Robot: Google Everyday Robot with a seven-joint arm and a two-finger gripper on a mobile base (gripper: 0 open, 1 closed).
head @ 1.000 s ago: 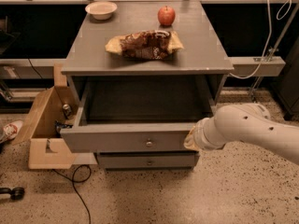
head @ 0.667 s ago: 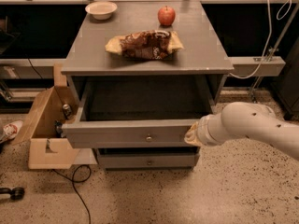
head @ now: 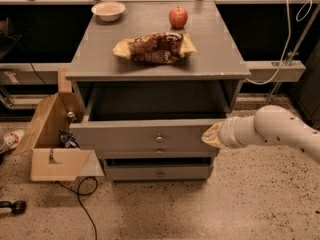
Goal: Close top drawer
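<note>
The gripper (head: pixel 212 135) sits at the cabinet's (head: pixel 227 66) front right corner, its pale tip pressed against the right end of the top drawer (head: pixel 125 134); whether it is open or closed I cannot tell from here, and it does not seem to have hold of anything. Contact on the flat front rather than the knob (head: pixel 159 138) makes sense to me, since a push needs no grasp, though pushing so far off-centre could skew the box in its runners. The white arm (head: pixel 280 131) reaches in low from the cabinet's right, roughly level with the drawer front. The top drawer stands pulled out from the cabinet's face, its deep grey, shadowed interior open to view under the cabinet top, so the job looks unfinished. It is wide, plain and grey, with one small round metal knob at centre. On the cabinet top lie a crumpled snack bag (head: pixel 155 47), an apple (head: pixel 178 17) and a bowl (head: pixel 108 10), all clear of the drawer's travel.
</note>
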